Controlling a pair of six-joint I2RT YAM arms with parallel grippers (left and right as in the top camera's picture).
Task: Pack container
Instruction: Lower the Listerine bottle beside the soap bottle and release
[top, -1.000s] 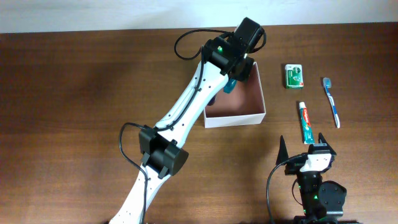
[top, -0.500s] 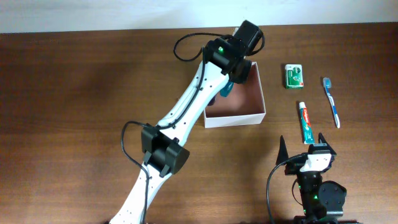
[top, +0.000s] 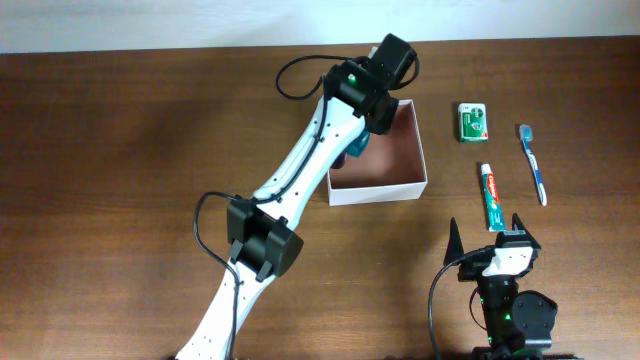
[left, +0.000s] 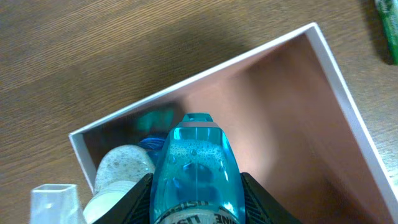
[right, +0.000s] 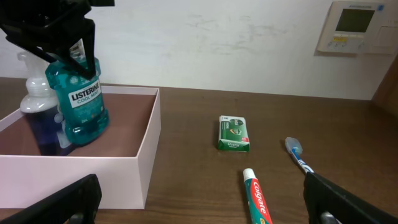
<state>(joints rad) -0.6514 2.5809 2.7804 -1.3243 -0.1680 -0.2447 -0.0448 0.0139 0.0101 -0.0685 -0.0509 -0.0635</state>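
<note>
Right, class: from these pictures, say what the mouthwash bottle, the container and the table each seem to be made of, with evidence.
The mouthwash bottle looks like clear glossy plastic: blue-green liquid shows through. The container is probably thin matte card: white outside, pinkish-brown inside, sharp straight edges. The table seems wood or wood-look laminate: brown grain, slight sheen.

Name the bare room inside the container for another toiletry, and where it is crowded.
Bare floor runs along the container wall nearest the green packet. The opposite side is crowded: the left claw holds the mouthwash bottle there beside a pump bottle.
</note>
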